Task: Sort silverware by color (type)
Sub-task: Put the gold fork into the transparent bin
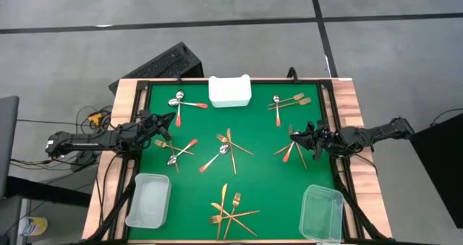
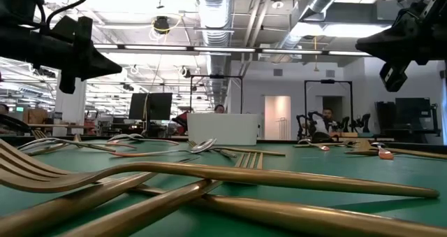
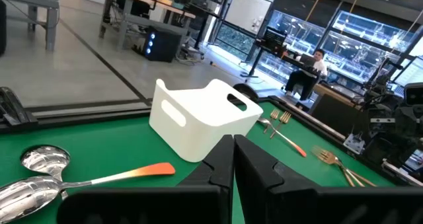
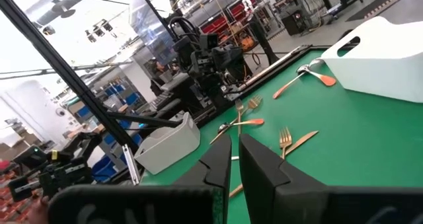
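Green-topped counter [image 1: 260,180], wood-edged, viewed from above.

Silverware, scattered in clusters:
- far left: red-handled spoons [image 1: 178,102];
- left of centre: a spoon and two gold pieces [image 1: 176,150], crossed;
- centre: a spoon with gold knife and fork [image 1: 226,150];
- far right: gold forks and a spoon [image 1: 287,101];
- right: gold pieces with a red-handled one [image 1: 291,150];
- near centre: gold forks and knives [image 1: 230,209], piled crosswise.

White tray [image 1: 230,90]: far centre edge. Clear bins: near left [image 1: 148,200] and near right [image 1: 322,213].

Left gripper [image 1: 171,120]: over the left side, between the two spoon clusters, fingers together, holding nothing.

Right gripper [image 1: 292,136]: above the right cluster, fingers almost together with a narrow gap; nothing seen between them.
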Controlling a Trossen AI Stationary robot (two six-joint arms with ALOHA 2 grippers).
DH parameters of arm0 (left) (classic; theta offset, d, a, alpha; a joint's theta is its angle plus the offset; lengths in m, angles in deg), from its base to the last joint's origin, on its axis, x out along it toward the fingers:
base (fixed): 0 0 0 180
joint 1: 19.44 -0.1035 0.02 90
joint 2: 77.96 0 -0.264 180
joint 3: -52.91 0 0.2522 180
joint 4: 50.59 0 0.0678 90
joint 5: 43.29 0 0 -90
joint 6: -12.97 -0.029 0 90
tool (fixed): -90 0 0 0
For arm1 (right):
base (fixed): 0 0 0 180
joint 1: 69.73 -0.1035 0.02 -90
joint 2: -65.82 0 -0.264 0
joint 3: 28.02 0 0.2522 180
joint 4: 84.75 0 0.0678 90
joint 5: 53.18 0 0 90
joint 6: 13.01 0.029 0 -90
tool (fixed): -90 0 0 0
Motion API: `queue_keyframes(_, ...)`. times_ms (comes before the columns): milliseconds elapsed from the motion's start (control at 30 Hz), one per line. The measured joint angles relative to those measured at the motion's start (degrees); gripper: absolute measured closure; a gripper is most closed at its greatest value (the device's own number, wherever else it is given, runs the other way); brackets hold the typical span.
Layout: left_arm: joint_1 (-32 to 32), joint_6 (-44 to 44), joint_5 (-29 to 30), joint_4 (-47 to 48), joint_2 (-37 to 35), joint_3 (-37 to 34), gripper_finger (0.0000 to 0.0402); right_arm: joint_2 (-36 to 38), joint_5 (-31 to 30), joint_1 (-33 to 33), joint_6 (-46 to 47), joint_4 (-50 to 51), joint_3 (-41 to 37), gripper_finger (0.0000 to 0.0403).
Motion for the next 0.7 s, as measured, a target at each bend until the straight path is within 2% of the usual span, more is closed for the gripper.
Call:
queue_keyframes(167,0.0,0.2,0.0,0.0,0.0,0.0,0.0401,0.0,-0.1,0.0,-0.2,0.2,0.0,0.0347)
queue_keyframes(333,0.0,2.2,0.0,0.0,0.0,0.0,0.0401,0.0,-9.0,1.6,-9.6,-1.3,0.0,0.0347)
queue_keyframes(500,0.0,-0.8,0.3,0.0,0.0,0.0,0.0401,0.0,-11.1,3.8,-16.2,-2.8,0.0,0.0347)
queue_keyframes(567,0.0,-1.4,1.2,0.0,0.0,0.0,0.0401,0.0,-13.0,5.2,-19.4,-5.5,0.0,0.0347)
queue_keyframes(700,0.0,-2.5,5.3,-0.7,0.0,-0.1,0.0401,0.1,-21.0,8.7,-21.5,-6.6,0.6,0.0347)
